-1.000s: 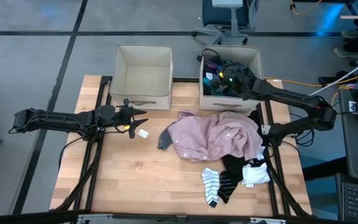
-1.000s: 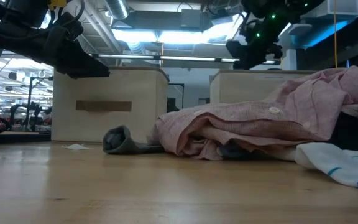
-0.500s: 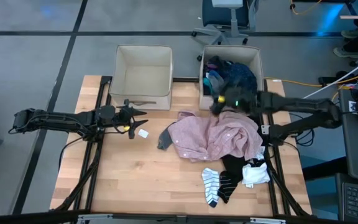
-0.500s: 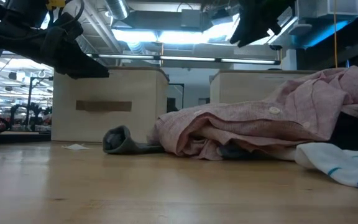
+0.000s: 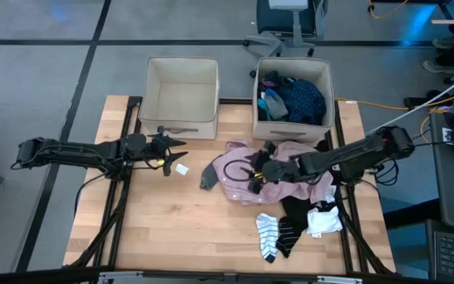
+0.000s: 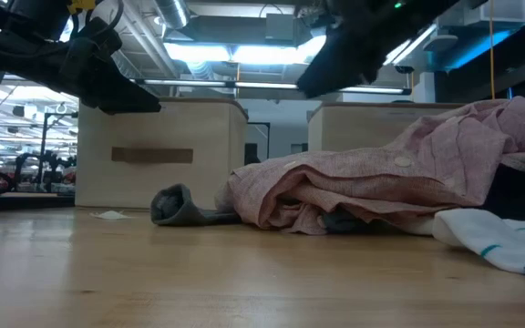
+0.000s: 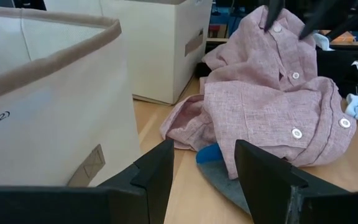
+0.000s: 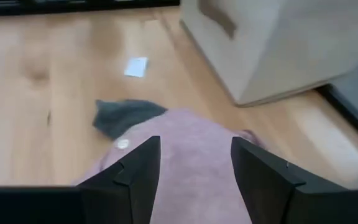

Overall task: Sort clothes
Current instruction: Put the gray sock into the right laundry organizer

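Clothes are being sorted into two bins, and one arm has just switched spots. On the left, the left gripper (image 5: 176, 147) waits above the wood near the empty bin (image 5: 182, 67), its fingers apart and holding nothing. It has not moved. A small white scrap (image 5: 182, 169) lies on the table (image 5: 148, 229) just beside it, and a grey sock (image 5: 209, 175) rests next to the pink shirt (image 5: 243, 185).

A second ago the right gripper (image 5: 257, 170) was up over the full bin (image 5: 292, 130), and its fingers spread there. Now it has swung down and hangs over the pink shirt in the middle of the table, fingers apart with nothing between them. That looks like one dark piece was dropped in the bin, and the pink shirt may be next.

Further right and nearer the front edge, the black pieces (image 5: 294, 211), a striped sock (image 5: 267, 232) and a white sock (image 5: 324, 221) still wait on the wood.
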